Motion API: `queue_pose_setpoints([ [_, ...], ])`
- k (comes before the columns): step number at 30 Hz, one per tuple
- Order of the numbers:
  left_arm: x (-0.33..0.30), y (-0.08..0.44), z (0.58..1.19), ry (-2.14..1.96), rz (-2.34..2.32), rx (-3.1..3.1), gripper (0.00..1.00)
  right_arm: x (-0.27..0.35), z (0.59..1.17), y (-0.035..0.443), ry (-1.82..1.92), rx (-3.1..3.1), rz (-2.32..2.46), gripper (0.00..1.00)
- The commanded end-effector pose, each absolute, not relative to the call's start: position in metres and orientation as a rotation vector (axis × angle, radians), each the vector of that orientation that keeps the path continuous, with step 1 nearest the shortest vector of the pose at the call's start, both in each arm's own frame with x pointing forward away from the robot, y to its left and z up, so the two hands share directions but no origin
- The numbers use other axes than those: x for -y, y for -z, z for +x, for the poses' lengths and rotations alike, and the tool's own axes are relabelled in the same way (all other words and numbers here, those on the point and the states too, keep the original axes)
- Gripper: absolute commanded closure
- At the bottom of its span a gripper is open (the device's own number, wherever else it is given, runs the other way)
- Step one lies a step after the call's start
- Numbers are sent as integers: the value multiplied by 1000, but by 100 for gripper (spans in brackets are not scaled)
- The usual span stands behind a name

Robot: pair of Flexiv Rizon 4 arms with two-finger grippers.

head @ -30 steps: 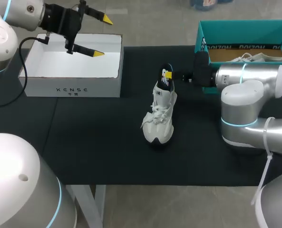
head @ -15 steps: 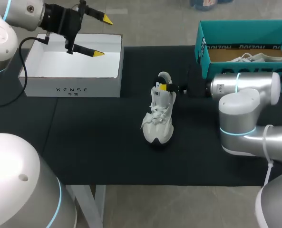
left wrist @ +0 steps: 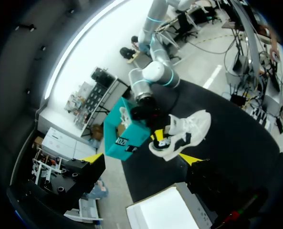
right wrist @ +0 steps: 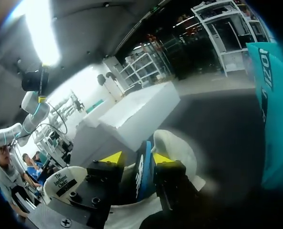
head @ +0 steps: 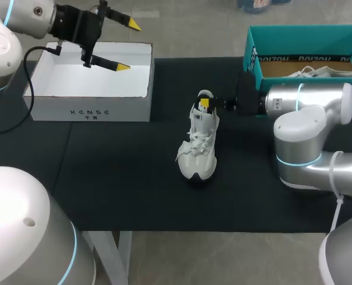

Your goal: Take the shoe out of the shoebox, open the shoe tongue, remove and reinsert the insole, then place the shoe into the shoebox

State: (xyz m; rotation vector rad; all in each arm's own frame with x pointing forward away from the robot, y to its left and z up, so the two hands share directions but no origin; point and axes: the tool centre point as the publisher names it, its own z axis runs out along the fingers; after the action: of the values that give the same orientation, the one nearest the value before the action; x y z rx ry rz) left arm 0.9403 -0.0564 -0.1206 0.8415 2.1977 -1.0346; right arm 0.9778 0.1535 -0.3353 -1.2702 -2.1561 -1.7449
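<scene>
The white sneaker (head: 196, 148) stands on the black desk (head: 116, 178), with its toe toward 6 o'clock and its heel toward 12. The right claw (head: 204, 105) comes in from 3 o'clock and sits at the heel hole. It is partly open and closing on the dark insole (right wrist: 142, 171) between its two yellow tips. The insole stands on its edge in the hole. I think this is the insole step. To do it well, the claw should keep the insole in line with the shoe and slide it slowly and straight. A crooked push could fold the insole or knock the sneaker over, because nothing holds the shoe. The left claw (head: 127, 46) is wide open and holds nothing. It hangs over the white shoebox (head: 92, 110), at 10 o'clock from the sneaker. It could come and steady the toe. The teal shoebox (head: 306, 35) is at 2 o'clock. I cannot tell which box the sneaker goes in.
</scene>
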Motion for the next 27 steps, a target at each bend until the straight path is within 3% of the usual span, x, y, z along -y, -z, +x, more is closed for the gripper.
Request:
queue_pose_setpoints([
  [1, 57, 121, 940, 1032, 841, -2198, 0, -155, 981, 335, 1719, 2168, -1280, 89],
  [2, 57, 121, 940, 1032, 841, -2198, 0, -154, 980, 337, 1718, 2168, -1283, 100],
  [22, 57, 121, 940, 1032, 841, -2198, 0, -168, 953, 357, 1589, 2202, -1245, 100],
  [23, 57, 121, 940, 1032, 841, -2198, 0, -168, 953, 356, 1584, 2209, -1242, 69],
  [24, 57, 121, 940, 1032, 841, -2198, 0, -168, 954, 355, 1583, 2212, -1240, 49],
  [25, 57, 121, 940, 1032, 841, -2198, 0, -168, 955, 354, 1583, 2214, -1239, 11],
  [26, 57, 121, 940, 1032, 841, -2198, 0, -168, 956, 352, 1586, 2218, -1236, 0],
  [27, 57, 121, 940, 1032, 841, -2198, 0, -168, 957, 351, 1590, 2226, -1233, 0],
])
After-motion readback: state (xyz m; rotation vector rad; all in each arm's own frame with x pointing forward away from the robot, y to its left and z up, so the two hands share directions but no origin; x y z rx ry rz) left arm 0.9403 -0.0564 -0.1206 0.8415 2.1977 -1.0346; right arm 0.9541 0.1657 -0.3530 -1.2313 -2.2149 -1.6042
